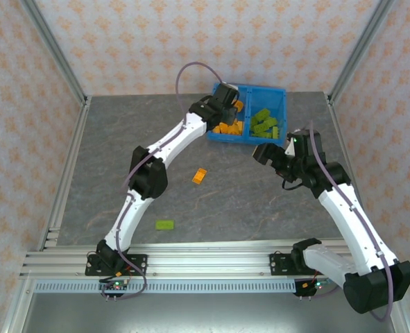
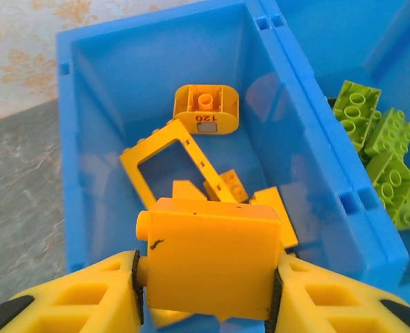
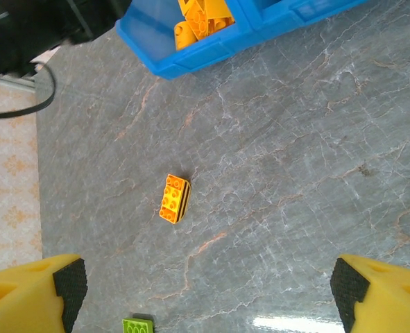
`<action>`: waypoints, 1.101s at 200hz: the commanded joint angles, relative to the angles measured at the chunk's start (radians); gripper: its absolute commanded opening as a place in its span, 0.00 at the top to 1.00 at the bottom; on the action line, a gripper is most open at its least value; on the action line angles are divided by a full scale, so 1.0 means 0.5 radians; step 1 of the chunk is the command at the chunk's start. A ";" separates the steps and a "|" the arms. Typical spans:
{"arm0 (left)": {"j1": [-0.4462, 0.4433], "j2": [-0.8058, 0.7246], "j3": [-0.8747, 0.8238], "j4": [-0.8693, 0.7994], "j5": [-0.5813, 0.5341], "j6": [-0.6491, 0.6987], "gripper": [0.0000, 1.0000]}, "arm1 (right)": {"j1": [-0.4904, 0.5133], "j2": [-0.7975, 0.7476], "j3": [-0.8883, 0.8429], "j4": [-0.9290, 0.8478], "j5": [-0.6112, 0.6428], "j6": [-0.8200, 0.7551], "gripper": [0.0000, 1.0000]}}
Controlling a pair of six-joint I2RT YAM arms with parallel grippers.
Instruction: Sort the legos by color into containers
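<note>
The grey marbled table [image 1: 260,208] carried everything. The left arm [image 1: 170,142] reached far across it to the blue bin [image 1: 274,89] at the back, while the right arm [image 1: 350,208] was bent with its wrist over bare table just in front of the bin's right half.

The bin had a central divider. Its left compartment [image 2: 107,104] held orange pieces and its right compartment [image 2: 343,41] held lime green bricks [image 2: 381,152].

The left gripper [image 2: 208,288] hung above the left compartment, its pads pressed against both sides of a large orange block [image 2: 208,257]. The right gripper [image 3: 206,295] had its fingers spread wide with nothing between them, looking down on the table.

Below the held block, an orange frame [image 2: 151,142] leaned tilted among other orange bricks, and a rounded orange piece [image 2: 206,107] marked 120 lay beyond it near the far wall.

Two legos lay loose on the table, well apart: an orange brick [image 3: 174,198] near the middle and a green brick [image 1: 165,225] closer to the arm bases
</note>
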 commanded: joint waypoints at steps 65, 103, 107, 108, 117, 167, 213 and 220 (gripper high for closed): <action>0.023 0.089 0.463 -0.052 -0.014 -0.034 0.35 | 0.029 -0.027 0.074 -0.065 0.071 -0.003 0.08; 0.022 -0.132 0.460 -0.155 0.129 -0.081 0.30 | 0.041 -0.025 0.083 -0.067 0.073 0.006 0.08; 0.021 -0.163 0.457 -0.188 0.148 -0.089 0.30 | 0.040 -0.026 0.089 -0.069 0.072 0.007 0.08; 0.022 -0.171 0.455 -0.196 0.154 -0.091 0.30 | 0.040 -0.026 0.089 -0.069 0.072 0.007 0.08; 0.021 -0.253 0.430 -0.267 0.224 -0.094 0.30 | 0.048 -0.025 0.094 -0.070 0.080 0.000 0.08; 0.023 -1.080 -0.630 -0.341 0.339 -0.089 0.30 | 0.052 0.030 0.114 0.029 0.086 -0.011 0.08; 0.017 -1.732 -1.764 -0.175 0.370 -0.104 0.31 | 0.054 0.144 0.108 0.164 0.051 0.007 0.07; 0.019 -1.776 -1.891 -0.154 0.386 -0.123 0.31 | 0.055 0.163 0.104 0.170 0.042 0.006 0.07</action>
